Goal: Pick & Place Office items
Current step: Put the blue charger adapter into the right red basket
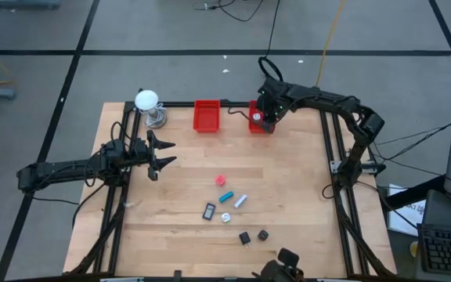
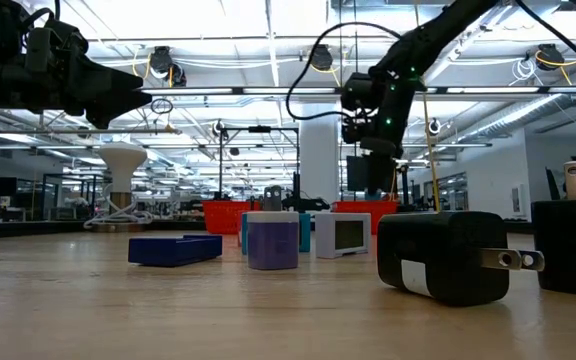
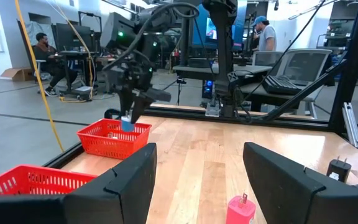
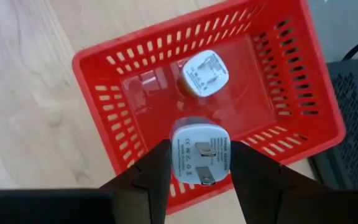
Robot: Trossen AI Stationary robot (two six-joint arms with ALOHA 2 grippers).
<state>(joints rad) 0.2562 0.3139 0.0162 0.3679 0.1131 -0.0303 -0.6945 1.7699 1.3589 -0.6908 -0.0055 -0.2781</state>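
Note:
My right gripper [image 4: 201, 163] is shut on a pale blue plug adapter [image 4: 200, 148] above the right red bin [image 1: 261, 124], where a white adapter [image 4: 204, 73] lies on the floor. My left gripper [image 1: 163, 154] hovers open near the table's left side, touching nothing. Lying on the table's middle are a pink piece [image 1: 221, 180], a cyan piece [image 1: 226, 196], a pale blue piece [image 1: 240, 200], a dark flat rectangle [image 1: 209, 211], a white round piece [image 1: 226, 217] and two black cubes [image 1: 244, 237] [image 1: 263, 234]. My right gripper pinches the pale blue plug adapter by its two opposite side walls [image 4: 178, 149], one finger [image 4: 157, 168] on each side. The fingers come from above, pointing down. The adapter is lifted clear over the bin, its pronged face [image 4: 205, 157] turned up toward the wrist camera.
A second red bin [image 1: 207, 115] stands left of the first at the far edge. A white ball on a metal stand [image 1: 148, 103] is at the far left corner. Black frame rails [image 1: 329, 149] border the table. A person [image 3: 42, 53] sits beyond the table.

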